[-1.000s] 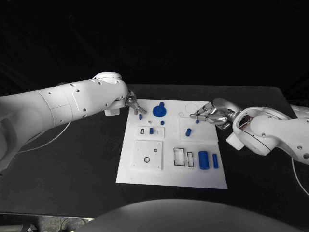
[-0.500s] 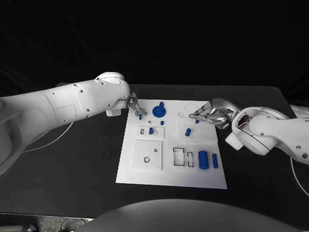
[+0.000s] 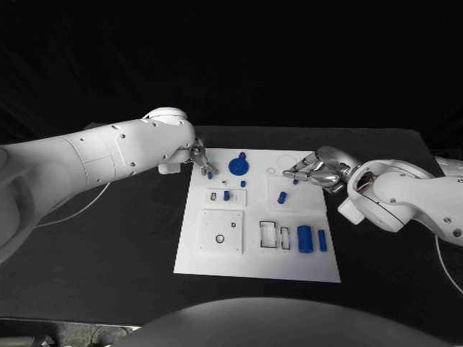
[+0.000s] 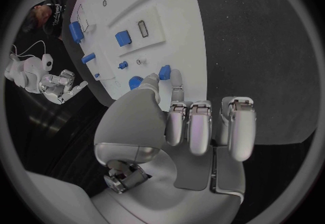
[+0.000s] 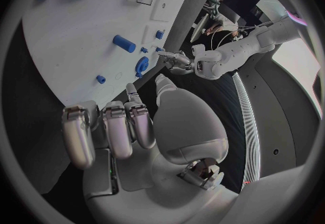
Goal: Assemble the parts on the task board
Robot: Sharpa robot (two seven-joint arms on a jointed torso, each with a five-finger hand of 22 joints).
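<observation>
1. The left hand [image 3: 200, 158], silver metal, hovers over a small blue peg [image 3: 210, 174] at the task board's [image 3: 259, 264] ten o'clock corner.
2. A flat white plate on the matte black worktop [image 3: 117, 246], the board carries a round blue disc [image 3: 238, 167] at twelve o'clock.
3. The right hand [image 3: 313, 172] hovers at two o'clock, fingers curled inward, empty.
</observation>
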